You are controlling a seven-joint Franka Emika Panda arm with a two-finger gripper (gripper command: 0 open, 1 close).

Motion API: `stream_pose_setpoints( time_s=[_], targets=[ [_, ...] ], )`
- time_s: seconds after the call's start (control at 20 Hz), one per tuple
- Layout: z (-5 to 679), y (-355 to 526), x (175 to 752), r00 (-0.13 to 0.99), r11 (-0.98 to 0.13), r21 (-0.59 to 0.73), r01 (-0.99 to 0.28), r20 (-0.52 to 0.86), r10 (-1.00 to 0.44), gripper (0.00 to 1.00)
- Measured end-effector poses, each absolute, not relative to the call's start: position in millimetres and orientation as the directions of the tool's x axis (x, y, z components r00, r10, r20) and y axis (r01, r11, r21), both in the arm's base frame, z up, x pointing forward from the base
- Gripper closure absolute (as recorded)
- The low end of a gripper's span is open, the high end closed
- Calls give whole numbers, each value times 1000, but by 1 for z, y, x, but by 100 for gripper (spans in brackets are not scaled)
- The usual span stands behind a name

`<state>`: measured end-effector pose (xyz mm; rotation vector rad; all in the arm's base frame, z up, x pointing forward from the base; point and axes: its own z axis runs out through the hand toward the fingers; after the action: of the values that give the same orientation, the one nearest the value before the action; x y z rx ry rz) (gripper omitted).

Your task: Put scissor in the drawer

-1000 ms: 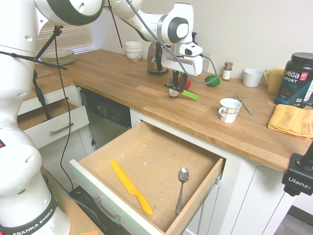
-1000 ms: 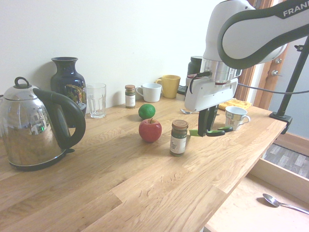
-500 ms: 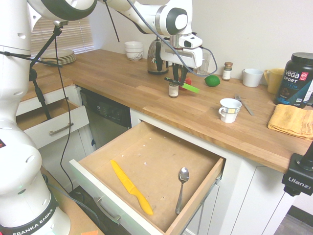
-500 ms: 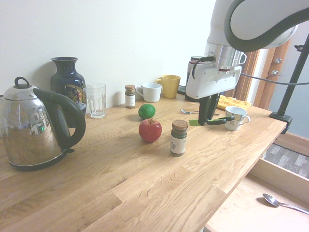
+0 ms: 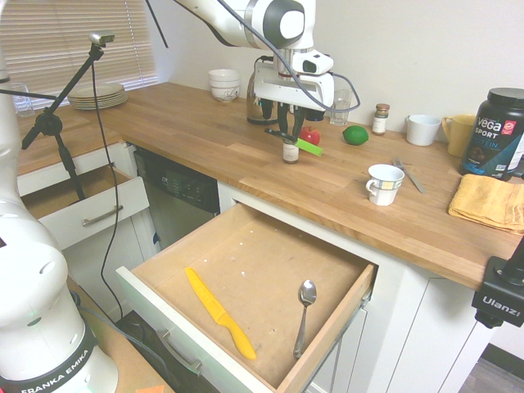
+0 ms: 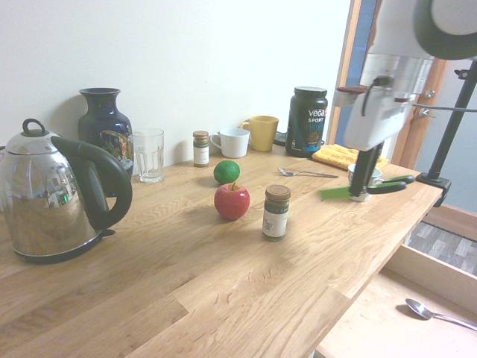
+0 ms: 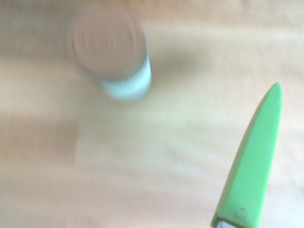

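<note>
1. The white arm reaches in from up top and hangs over the counter, wrist pointing pretty much straight down.
2. The gripper (image 5: 286, 131) (image 6: 364, 184) sits well above the wood, touching nothing below.
3. Its dark fingers (image 6: 363, 170) are pinched on the scissor (image 5: 297, 142) (image 6: 367, 189), which sticks out sideways, roughly level.

The claw (image 6: 364, 188) is gripping the scissor (image 6: 365, 189) level above the tabletop (image 6: 223, 276), right of the spice jar (image 6: 276, 212) and apple (image 6: 232, 201).
</note>
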<state>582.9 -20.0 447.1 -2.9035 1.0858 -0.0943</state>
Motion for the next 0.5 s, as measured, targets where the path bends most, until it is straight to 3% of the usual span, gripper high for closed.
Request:
stream_pose_setpoints(
  time_s=[0.5],
  targets=[
    [406,-19,489,752,-752,-55,-656,28,-658,100]
  ],
)
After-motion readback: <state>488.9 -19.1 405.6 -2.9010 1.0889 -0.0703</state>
